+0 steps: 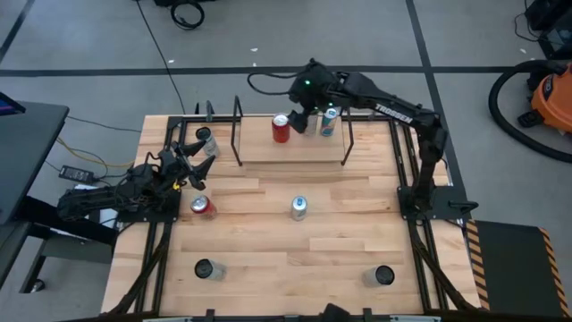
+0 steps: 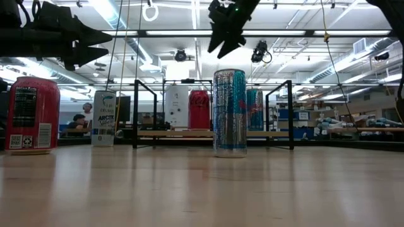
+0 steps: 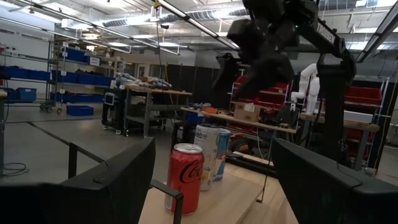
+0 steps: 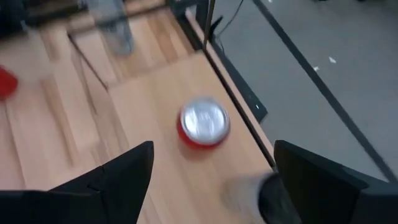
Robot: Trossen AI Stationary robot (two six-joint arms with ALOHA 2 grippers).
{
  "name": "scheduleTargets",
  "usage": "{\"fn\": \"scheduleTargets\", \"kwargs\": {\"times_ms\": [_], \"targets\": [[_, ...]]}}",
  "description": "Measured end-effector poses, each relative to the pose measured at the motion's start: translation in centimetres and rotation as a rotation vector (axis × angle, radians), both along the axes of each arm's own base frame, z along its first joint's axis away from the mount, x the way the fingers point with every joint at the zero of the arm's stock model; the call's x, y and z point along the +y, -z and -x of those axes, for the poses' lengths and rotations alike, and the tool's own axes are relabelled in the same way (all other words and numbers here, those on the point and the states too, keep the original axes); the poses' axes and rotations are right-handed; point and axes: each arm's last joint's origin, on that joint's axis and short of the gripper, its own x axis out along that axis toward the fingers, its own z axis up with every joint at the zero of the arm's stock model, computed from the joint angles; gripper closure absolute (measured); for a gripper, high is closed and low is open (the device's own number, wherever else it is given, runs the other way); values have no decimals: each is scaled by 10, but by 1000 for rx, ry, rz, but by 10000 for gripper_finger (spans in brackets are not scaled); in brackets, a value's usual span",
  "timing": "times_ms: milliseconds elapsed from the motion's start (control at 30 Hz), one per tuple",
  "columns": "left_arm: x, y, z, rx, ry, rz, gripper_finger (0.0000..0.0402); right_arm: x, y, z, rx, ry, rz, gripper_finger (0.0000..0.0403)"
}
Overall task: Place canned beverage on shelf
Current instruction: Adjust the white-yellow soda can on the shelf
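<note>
Right claw (image 1: 307, 114) is hanging open above the shelf (image 1: 259, 150), holding nothing, with a red can (image 1: 281, 128) and a blue can (image 1: 328, 122) standing either side. Any sideways drift would pass over them. Left claw (image 1: 190, 166) is looking open too, I think, near another red can (image 1: 201, 207) on the surface (image 1: 268, 250).

This place is a robotics lab inside a big workshop hall. The ceiling is high, with long strip lights (image 2: 132, 25) and open beams. The floor (image 1: 98, 45) is grey concrete with dark lines, and black cables (image 1: 188, 13) lie on it. Along the wall stand metal racks with blue storage bins (image 3: 81, 56) and red ones (image 3: 364, 96). There are workbenches (image 3: 155, 93) full of equipment, a white robot arm (image 3: 306, 78) further back, and an orange shop vacuum (image 1: 545, 94) beside the wooden table (image 1: 268, 259).
</note>
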Motion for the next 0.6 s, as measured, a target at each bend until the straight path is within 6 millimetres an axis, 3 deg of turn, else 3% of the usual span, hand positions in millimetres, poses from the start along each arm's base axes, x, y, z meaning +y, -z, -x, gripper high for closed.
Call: {"fn": "scheduleTargets", "kwargs": {"times_ms": [100, 400, 600], "targets": [[0, 0, 0, 0, 0, 0, 81, -7, 1, 11, 65, 22, -4, 63], [0, 0, 0, 0, 1, 5, 81, -59, 31, 22, 64, 271, -201, 63], [0, 0, 0, 5, 0, 1, 81, -69, 40, 24, 82, 304, -235, 63]]}}
